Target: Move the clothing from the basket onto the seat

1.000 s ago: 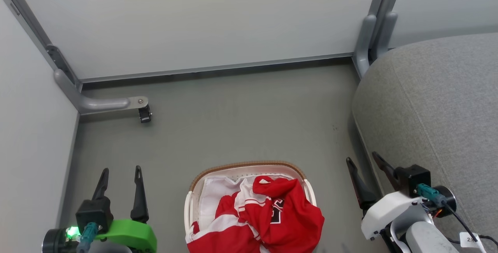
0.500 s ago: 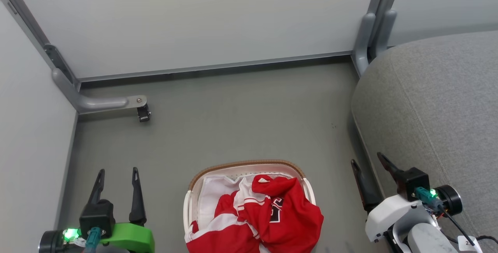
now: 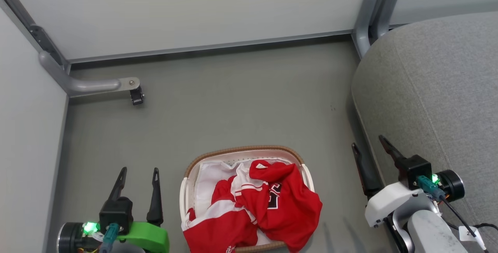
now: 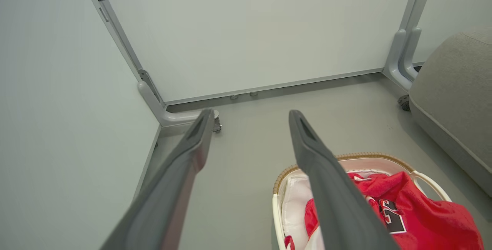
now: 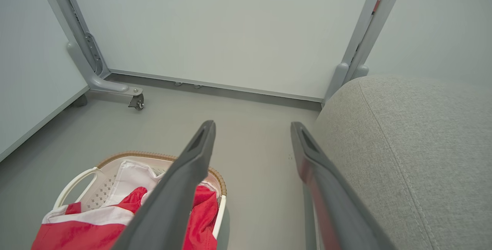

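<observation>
Numerals (image 4: 389, 216) on clothing (image 4: 434, 219) plain from left wrist, finger-hidden from right; left gripper (image 3: 139, 170), right gripper (image 3: 367, 142) agape.

I see red clothing (image 3: 272, 202) with white stripes, a white basket (image 3: 186, 194) rimmed brown, a grey woven seat (image 3: 439, 89)

The grey-green floor (image 3: 241, 101) carried the basket (image 3: 241, 148) near its front middle, standing apart from the seat (image 3: 435, 89) at the right. A partition's grey metal foot (image 3: 93, 85) with a small black caster (image 3: 136, 96) rested on the floor at the far left.
</observation>
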You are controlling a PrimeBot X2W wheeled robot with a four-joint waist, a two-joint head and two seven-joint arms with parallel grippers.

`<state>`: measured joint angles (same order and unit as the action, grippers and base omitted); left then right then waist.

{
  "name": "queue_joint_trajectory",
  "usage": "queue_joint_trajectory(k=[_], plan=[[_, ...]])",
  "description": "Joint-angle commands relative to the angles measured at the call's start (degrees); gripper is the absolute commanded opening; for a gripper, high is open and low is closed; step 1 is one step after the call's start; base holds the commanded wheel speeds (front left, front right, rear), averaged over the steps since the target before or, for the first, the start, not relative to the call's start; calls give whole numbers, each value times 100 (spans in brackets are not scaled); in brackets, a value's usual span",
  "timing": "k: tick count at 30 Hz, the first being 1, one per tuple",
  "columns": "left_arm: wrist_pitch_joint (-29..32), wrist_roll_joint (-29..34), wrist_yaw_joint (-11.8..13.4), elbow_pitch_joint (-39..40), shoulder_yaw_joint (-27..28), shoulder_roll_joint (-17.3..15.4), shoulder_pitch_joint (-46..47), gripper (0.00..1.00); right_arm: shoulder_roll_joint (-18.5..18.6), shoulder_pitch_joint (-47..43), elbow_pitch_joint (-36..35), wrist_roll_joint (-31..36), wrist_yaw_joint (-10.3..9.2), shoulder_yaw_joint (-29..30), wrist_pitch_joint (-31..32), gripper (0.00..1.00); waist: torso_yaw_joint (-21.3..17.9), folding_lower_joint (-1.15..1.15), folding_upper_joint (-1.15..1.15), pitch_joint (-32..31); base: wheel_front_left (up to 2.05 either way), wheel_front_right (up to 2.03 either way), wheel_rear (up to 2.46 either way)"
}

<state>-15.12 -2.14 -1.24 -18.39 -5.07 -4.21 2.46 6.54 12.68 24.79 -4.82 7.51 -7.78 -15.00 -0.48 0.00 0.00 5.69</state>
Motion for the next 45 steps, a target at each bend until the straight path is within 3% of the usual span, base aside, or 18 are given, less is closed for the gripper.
queue_joint_trajectory(k=[1, 10, 20, 33, 45], plan=[[-6, 78, -51, -27, -37, 32, 120, 100, 8, 101, -47, -9, -4, 29, -27, 100, -37, 0, 0, 201, 0, 0, 0], [-5, 9, -250, -286, -253, 85, 505, 100, -42, 334, -302, -29, -5, 60, -27, 100, -123, 0, 0, 791, 0, 0, 0], [-5, -513, -570, -1110, -649, 120, 1247, 100, 77, 692, -389, -149, -4, -183, -27, 100, -270, 0, 0, 1574, 0, 0, 0], [-6, -753, -511, -2235, -1529, 116, 2374, 100, 38, 1209, -348, -421, -5, -548, -27, 100, -464, 0, 0, 2513, 0, 0, 0], [223, -759, -308, -4435, -2630, 114, 3727, 100, -142, 1643, -573, -530, -5, -625, -27, 100, -733, 0, 0, 3112, 0, 0, 0]])
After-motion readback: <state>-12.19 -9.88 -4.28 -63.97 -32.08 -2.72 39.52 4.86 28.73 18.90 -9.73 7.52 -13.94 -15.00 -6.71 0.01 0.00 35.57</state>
